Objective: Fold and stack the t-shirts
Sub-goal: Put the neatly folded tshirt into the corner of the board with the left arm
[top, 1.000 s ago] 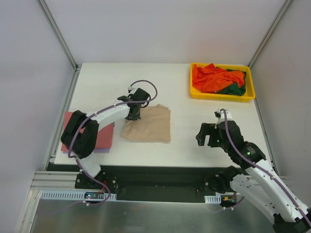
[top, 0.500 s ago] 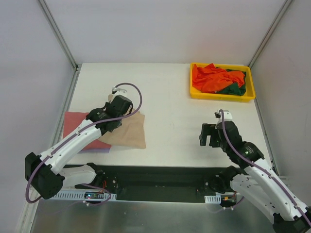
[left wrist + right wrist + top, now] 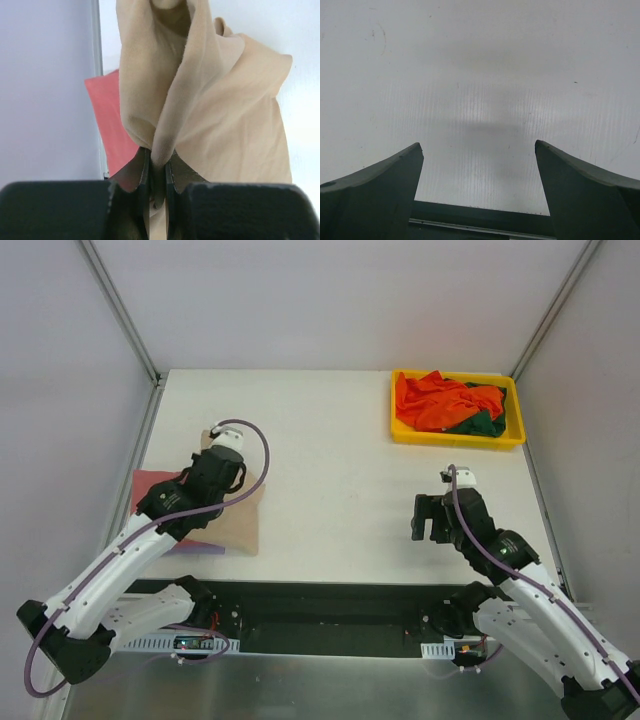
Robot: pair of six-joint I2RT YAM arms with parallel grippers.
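Note:
My left gripper [image 3: 205, 483] is shut on a fold of the folded tan-beige t-shirt [image 3: 243, 522], pinched between the fingers in the left wrist view [image 3: 159, 161]. The shirt [image 3: 235, 115] hangs over the left part of the table, partly over a dusty red t-shirt [image 3: 150, 488], which also shows in the left wrist view [image 3: 107, 115]. A pale lilac t-shirt [image 3: 200, 550] edge shows under the red one. My right gripper [image 3: 432, 518] is open and empty above bare table [image 3: 480, 100]. Orange t-shirts [image 3: 435, 400] and a dark green t-shirt [image 3: 485, 424] lie bunched in the yellow tray [image 3: 455, 437].
The yellow tray stands at the table's back right corner. A metal frame rail [image 3: 140, 455] runs along the table's left edge beside the red shirt. The table's near edge [image 3: 330, 582] lies just below my right gripper.
My left gripper has dragged the tan-beige shirt leftward from the table's middle onto the red shirt at the left. The right arm has barely moved.

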